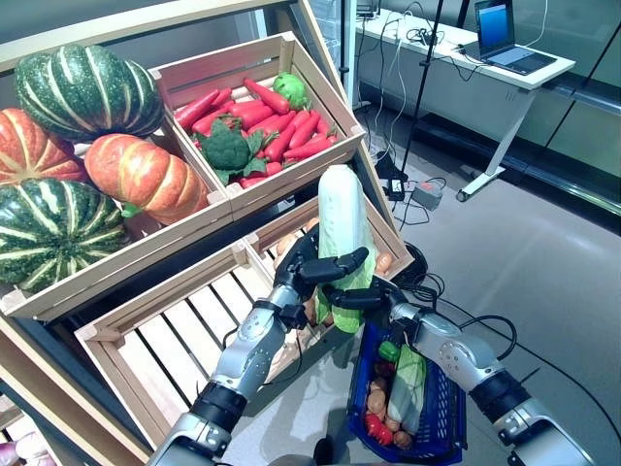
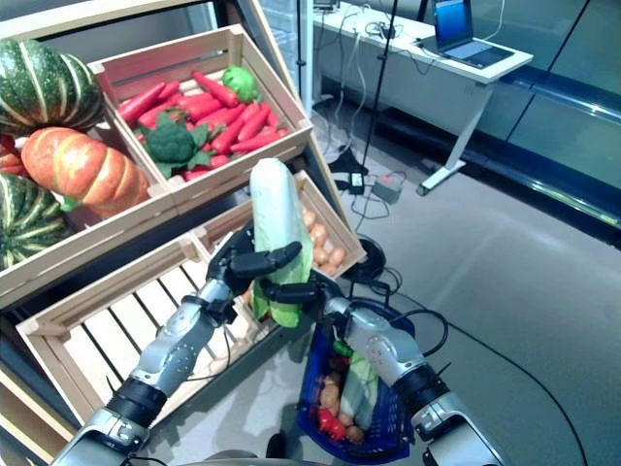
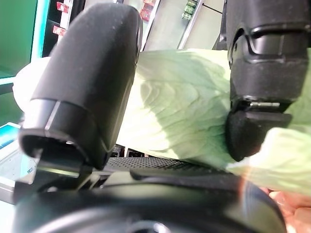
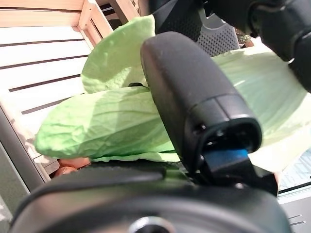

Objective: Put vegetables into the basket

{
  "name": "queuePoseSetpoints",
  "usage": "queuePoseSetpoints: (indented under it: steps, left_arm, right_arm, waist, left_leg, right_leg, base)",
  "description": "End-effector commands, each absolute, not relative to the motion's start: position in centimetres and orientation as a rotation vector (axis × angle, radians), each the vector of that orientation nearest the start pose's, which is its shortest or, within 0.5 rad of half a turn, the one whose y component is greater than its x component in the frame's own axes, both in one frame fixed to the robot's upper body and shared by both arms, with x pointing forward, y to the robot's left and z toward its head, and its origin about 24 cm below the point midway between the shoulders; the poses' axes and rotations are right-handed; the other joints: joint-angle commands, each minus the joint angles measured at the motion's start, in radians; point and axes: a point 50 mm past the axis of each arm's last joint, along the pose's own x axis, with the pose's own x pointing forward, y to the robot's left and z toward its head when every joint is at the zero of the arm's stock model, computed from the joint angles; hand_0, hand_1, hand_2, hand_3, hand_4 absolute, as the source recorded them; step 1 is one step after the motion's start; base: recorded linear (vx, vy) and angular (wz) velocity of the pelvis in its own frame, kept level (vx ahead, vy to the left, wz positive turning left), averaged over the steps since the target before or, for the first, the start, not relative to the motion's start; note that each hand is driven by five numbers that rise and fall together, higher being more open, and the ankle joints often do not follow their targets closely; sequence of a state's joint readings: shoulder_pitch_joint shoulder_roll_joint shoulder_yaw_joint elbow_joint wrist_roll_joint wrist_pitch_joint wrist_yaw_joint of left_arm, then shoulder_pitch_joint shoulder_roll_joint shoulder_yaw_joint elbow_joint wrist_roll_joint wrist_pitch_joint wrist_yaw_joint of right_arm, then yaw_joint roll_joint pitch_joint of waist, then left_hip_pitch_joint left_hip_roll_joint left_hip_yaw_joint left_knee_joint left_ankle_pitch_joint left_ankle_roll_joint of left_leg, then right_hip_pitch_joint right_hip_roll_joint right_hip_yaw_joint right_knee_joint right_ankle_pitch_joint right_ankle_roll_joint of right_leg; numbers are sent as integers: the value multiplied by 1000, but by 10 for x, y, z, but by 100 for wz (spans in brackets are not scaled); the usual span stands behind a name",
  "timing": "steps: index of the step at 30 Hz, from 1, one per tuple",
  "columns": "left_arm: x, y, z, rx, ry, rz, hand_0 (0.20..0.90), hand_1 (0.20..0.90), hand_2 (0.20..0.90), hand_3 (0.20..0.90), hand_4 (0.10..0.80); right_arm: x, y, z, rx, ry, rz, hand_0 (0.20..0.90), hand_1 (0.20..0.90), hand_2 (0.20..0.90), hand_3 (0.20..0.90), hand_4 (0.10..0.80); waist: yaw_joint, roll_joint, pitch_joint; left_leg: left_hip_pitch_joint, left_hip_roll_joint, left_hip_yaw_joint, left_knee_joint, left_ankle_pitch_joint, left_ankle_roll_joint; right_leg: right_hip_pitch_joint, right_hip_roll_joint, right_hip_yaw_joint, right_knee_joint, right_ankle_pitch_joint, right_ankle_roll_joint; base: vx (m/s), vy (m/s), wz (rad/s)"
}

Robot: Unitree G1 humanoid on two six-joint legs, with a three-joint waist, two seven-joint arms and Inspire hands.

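A long pale-green napa cabbage (image 1: 343,209) stands upright between both hands, over the near edge of the stand and to the left of the blue basket (image 1: 444,413) on the floor. My left hand (image 1: 310,267) is curled round its middle; its thumb (image 3: 92,82) presses the leaves (image 3: 184,111). My right hand (image 1: 388,296) grips the leafy lower end (image 4: 107,121), with its thumb (image 4: 194,97) across it. The basket holds another pale cabbage (image 1: 408,383), a green pepper (image 1: 388,349), a red vegetable (image 1: 376,427) and brown potatoes (image 1: 376,400).
The wooden stand rises at the left, with a slatted lower crate (image 1: 184,330) beside my left arm. A desk with a laptop (image 1: 505,34) stands at the back right. Cables and a power block (image 1: 424,194) lie on the floor behind the stand.
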State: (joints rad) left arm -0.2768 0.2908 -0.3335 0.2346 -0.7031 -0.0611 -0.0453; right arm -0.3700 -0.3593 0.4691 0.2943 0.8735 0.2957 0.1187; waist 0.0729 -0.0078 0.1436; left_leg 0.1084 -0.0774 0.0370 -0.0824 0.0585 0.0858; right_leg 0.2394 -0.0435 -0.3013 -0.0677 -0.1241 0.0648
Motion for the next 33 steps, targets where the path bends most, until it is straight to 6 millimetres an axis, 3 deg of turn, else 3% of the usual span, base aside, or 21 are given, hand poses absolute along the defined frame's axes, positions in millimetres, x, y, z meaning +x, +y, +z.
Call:
queuePoseSetpoints:
  steps: [1, 5, 7, 13, 16, 24, 33]
  left_arm:
    - [309, 138, 55, -353, 7, -233, 900, 900, 900, 900, 800]
    - [306, 146, 51, -350, 8, -214, 900, 900, 900, 900, 800]
    - [302, 156, 49, -346, 10, -196, 900, 900, 900, 900, 800]
    - [298, 171, 48, -346, -6, -148, 900, 900, 900, 900, 800]
    - [297, 182, 48, -350, -24, -108, 900, 900, 900, 900, 800]
    - [302, 194, 60, -357, -89, -70, 900, 900, 900, 900, 800]
    - [313, 193, 75, -398, -150, -76, 900, 900, 900, 900, 800]
  right_arm:
    - [315, -77, 115, 587, -7, 701, 300, 300, 300, 300, 400]
    - [313, -94, 96, 576, 43, 631, 300, 300, 300, 300, 400]
    - [309, -116, 74, 563, 108, 551, 300, 300, 300, 300, 400]
    - [296, -151, 38, 560, 214, 429, 300, 300, 300, 300, 400]
    - [283, -179, 10, 548, 294, 315, 300, 300, 300, 300, 400]
    - [278, -227, -4, 527, 303, 113, 300, 300, 300, 300, 400]
    - [295, -246, 13, 508, 230, 31, 300, 300, 300, 300, 400]
  waist:
    - [-19, -6, -91]
    - [-25, -7, -87]
    - [-31, -7, -83]
    - [-43, -8, -70]
    - [-51, -8, -59]
    - [-61, 2, -6]
    - [-65, 11, 71]
  left_leg:
    - [44, 12, -25, -5, -101, -23]
    - [42, 14, -16, -5, -102, -25]
    - [42, 17, -9, -5, -103, -26]
    - [39, 23, 6, -5, -103, -29]
    - [34, 26, 15, -5, -103, -33]
    - [-3, 32, 23, -5, -94, -38]
    - [-49, 31, 8, -5, -80, -43]
  right_leg:
    - [-52, 17, 11, 20, 65, -71]
    - [-54, 19, 14, 13, 71, -69]
    - [-53, 20, 19, 7, 76, -67]
    - [-57, 22, 25, 3, 83, -65]
    - [-62, 24, 29, 1, 85, -64]
    - [-115, 29, 43, 27, 83, -67]
    - [-164, 35, 57, 41, 87, -71]
  base:
    - [18, -12, -6]
    - [9, -11, -8]
    - [29, -20, -4]
    - [19, -24, -5]
    - [31, -30, -8]
    - [-14, -34, -12]
    - [-33, -21, -5]
